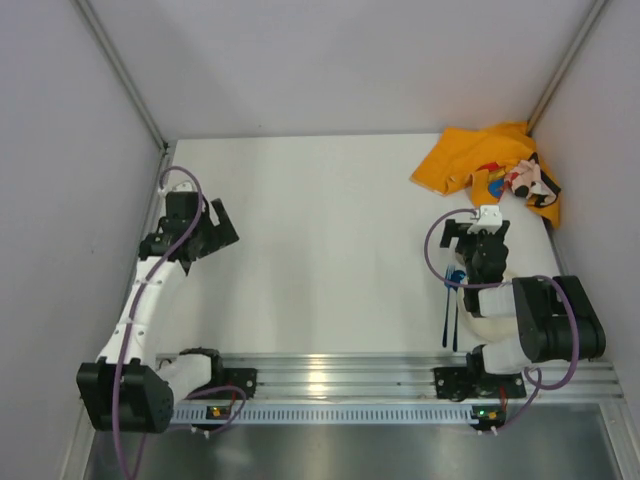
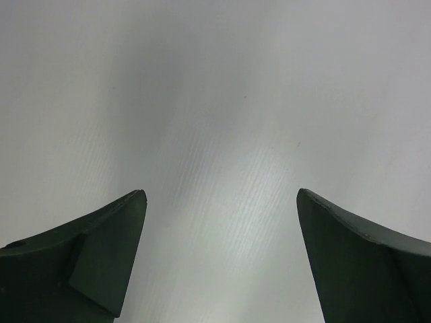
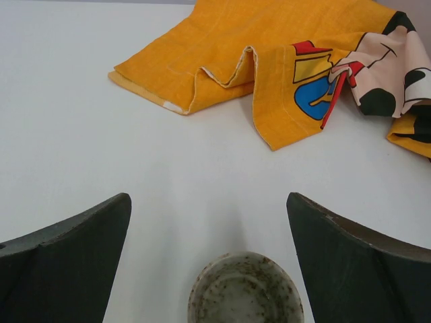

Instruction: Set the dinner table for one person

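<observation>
- While both claws hang released and empty, we judge that setting has barely begun, since nothing is laid out as a place.
- We see the left gripper (image 2: pixel 222 198) spread wide over bare dinner table (image 1: pixel 320 250), gripping nothing.
- We see the right gripper (image 3: pixel 209 202) equally spread above a small speckled dish (image 3: pixel 246 289). It faces the crumpled orange placemat (image 3: pixel 269 74) in the far right corner, probably so it can reach either.
- We find the table flat beneath both arms. Its long axis seems to run left to right, parallel to the silver rail (image 1: pixel 400 375) at the near edge.
- Thin dark utensils (image 1: pixel 448 315) lie just beside the right arm, pointing near to far.
</observation>
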